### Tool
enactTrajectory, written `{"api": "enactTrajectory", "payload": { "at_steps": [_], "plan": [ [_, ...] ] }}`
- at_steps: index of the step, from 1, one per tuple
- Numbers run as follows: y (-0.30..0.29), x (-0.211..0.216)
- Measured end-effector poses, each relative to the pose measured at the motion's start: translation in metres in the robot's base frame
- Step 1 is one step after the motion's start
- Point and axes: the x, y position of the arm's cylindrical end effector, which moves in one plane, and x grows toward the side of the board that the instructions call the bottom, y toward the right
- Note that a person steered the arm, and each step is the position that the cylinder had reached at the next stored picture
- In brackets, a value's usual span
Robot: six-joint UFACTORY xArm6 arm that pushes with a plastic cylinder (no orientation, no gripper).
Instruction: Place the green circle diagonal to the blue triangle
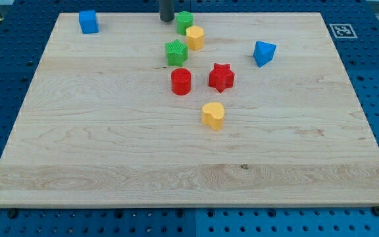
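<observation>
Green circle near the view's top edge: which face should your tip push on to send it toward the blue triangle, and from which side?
Push the green circle on its left face, coming from the view's left, where my tip already sits. It is a short upright round block, so aim at its middle. The yellow block touches its lower right and may get dragged along toward the blue triangle.

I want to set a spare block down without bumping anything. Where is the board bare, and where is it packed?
Bare: the whole stretch below the yellow heart, and the left side under the blue cube. The right side below the blue triangle is free too. Crowded: top centre, where my tip stands beside the green circle, yellow block, green star, red cylinder and red star.
</observation>
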Motion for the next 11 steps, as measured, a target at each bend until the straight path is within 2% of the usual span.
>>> {"api": "enactTrajectory", "payload": {
  "at_steps": [4,5,7,9,11],
  "plan": [
    [0.007,0.016],
    [0.026,0.018],
    [0.069,0.048],
    [0.13,0.061],
    [0.14,0.121]
  ]
}}
